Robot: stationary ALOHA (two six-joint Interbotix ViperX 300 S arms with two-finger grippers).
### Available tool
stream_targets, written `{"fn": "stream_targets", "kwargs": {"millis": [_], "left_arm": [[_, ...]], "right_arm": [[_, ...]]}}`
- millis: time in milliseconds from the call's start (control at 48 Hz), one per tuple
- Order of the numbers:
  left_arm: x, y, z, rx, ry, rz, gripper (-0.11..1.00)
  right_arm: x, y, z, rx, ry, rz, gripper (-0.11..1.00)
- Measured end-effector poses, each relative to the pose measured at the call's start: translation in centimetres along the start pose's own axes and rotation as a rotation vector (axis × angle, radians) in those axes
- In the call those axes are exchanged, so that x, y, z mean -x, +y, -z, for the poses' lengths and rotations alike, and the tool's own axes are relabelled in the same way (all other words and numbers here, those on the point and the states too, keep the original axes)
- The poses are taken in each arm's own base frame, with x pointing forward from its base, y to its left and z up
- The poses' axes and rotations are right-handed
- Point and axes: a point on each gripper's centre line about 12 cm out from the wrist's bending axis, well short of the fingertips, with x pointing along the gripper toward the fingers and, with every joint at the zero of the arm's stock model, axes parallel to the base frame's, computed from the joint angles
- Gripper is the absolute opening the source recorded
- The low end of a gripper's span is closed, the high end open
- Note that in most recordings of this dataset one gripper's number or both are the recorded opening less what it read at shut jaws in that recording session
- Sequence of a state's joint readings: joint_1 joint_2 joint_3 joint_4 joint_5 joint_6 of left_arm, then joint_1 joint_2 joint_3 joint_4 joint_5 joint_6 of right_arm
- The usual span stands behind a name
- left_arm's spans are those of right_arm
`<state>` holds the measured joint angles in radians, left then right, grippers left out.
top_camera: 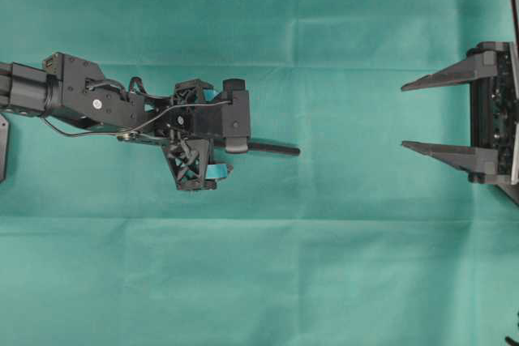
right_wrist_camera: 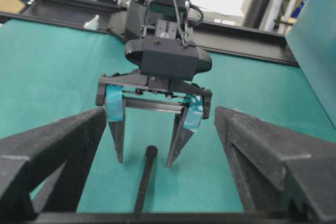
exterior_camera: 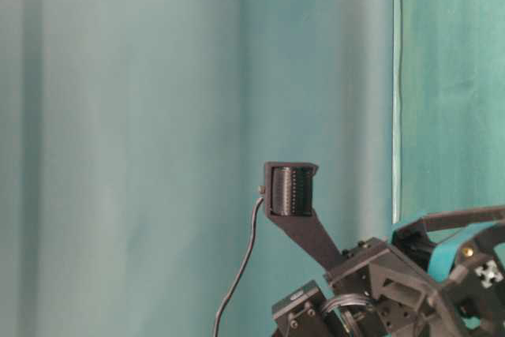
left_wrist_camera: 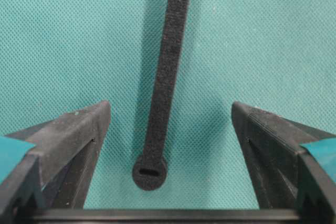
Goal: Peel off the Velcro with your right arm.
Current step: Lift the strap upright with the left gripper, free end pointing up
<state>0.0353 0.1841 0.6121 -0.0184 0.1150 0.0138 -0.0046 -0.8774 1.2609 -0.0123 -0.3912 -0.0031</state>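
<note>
Overhead view: the left end effector [top_camera: 212,151] reaches in from the left edge over the green-covered desk [top_camera: 340,273], pointing down so that its camera housing hides most of its fingers; a teal tape patch shows at its lower side. The Velcro [top_camera: 272,149] lies flat on the cloth, a thin black strip running rightward from under that end effector, its free end near the middle of the desk. The right end effector [top_camera: 403,115] sits at the right edge, its two pointed black fingers spread wide and aimed left, well apart from the strip and holding nothing.

Table-level view: only part of an arm with teal tape and a raised black bracket show against a green backdrop; the strip is not visible here.

Left wrist view: the left end effector [left_wrist_camera: 170,113] stands wide open, one finger on each side of the Velcro [left_wrist_camera: 164,87], neither touching it. The strip's rounded end, with a small slot in it, lies between the fingers.

Right wrist view: the right end effector [right_wrist_camera: 160,116] is wide open and empty. Across the desk [right_wrist_camera: 47,72] the left end effector [right_wrist_camera: 147,162] straddles the far end of the Velcro [right_wrist_camera: 145,179], which runs toward the camera.
</note>
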Motion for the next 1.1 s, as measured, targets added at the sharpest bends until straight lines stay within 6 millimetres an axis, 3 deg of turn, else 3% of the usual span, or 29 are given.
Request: {"fn": "stream_targets", "kwargs": {"millis": [208,354,458,625,687,1104], "left_arm": [[-0.22,0.06,0.12,0.001,0.005,-0.001,0.95],[-0.36,0.07,0.22,0.000,0.008,-0.001,0.88],[-0.40,0.06,0.26,0.001,0.009,-0.001,0.66],[-0.40,0.07,0.26,-0.003,0.009,-0.001,0.20],[-0.40,0.19,0.28,0.002,0.011,-0.003,0.11],[-0.25,0.12,0.38,0.004,0.032,-0.002,0.10]], "right_arm": [[-0.02,0.01,-0.06,0.001,-0.002,-0.001,0.79],[0.00,0.01,-0.02,0.001,-0.002,-0.001,0.79],[0.00,0.01,0.00,0.003,0.000,-0.001,0.79],[0.02,0.01,0.06,0.001,0.002,-0.001,0.79],[0.05,0.04,0.18,0.003,0.005,-0.002,0.79],[0.07,0.01,0.24,0.003,0.006,-0.001,0.79]]}}
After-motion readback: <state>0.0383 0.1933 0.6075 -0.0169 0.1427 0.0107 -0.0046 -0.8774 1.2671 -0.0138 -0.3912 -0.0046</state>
